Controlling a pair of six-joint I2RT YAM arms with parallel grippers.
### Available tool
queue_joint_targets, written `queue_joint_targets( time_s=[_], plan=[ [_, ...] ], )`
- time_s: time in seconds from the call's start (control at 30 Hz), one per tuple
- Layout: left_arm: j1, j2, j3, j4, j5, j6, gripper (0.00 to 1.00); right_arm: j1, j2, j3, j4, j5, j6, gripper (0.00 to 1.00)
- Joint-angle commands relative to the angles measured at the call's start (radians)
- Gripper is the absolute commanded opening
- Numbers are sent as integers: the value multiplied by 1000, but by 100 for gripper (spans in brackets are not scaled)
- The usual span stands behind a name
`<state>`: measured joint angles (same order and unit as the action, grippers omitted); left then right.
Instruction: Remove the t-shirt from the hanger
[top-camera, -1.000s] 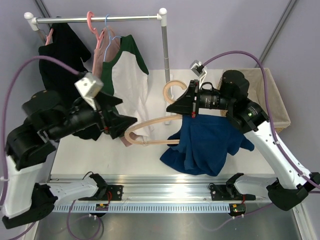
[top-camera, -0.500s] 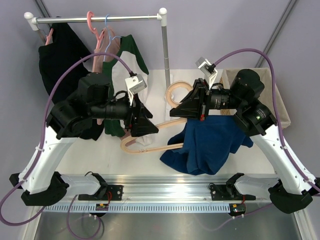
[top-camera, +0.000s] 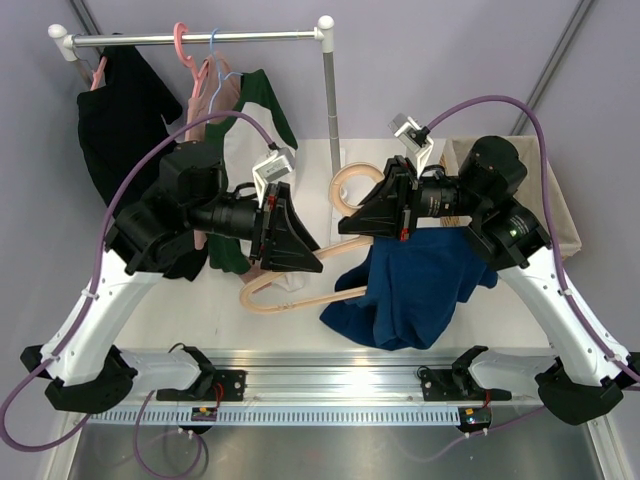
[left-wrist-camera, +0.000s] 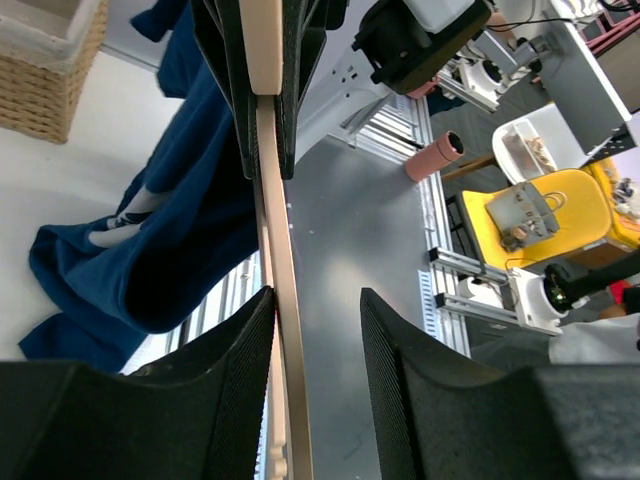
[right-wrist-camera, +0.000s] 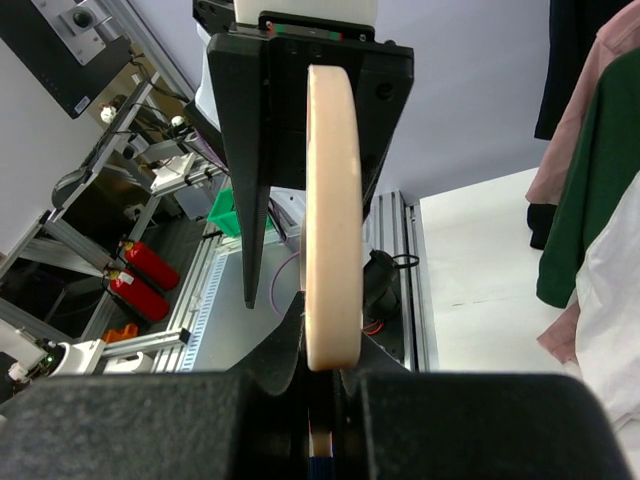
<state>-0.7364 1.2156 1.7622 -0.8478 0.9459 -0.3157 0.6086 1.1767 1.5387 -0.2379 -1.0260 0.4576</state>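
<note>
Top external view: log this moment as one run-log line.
left gripper: open, straddling hanger | right gripper: shut on hanger | t-shirt: bunched on hanger under right gripper, trailing onto table | removal: not done

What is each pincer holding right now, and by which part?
Right pincer is clamped on the hanger, on its wooden shoulder near the hook. Left pincer straddles that shoulder, open, gripping nothing.
</note>
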Motion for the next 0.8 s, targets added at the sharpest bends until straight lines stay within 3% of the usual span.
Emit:
queue_joint_targets(
  time_s=[0.0,0.03,0.13,0.27,0.37,0.4,0.5,0.7,0.77],
  plan=[
    [-1,5,-17,64,100,-52,42,0,-2,34,66,-13,18,1],
    [0,5,-18,64,96,-45,40,0,-2,35,66,-11,18,1],
    [-1,5,-18,50,58,-42,0,0,1,40,58,-5,12,1],
    [0,15,-30,18,38,-23,0,0,11,49,23,21,-6,5],
    [3,16,-21,-51,-51,32,0,2,20,69,-46,102,-36,21],
    [8,13,-17,-86,-108,43,0,0,24,83,-67,137,-42,43],
    [48,9,-13,-143,-166,73,0,0,26,103,-130,406,-45,80],
    [57,-34,-24,-223,-361,72,0,0,-35,17,-124,775,3,81],
    [57,-63,-26,-229,-430,46,0,0,-80,-8,-132,962,30,79]
  ],
)
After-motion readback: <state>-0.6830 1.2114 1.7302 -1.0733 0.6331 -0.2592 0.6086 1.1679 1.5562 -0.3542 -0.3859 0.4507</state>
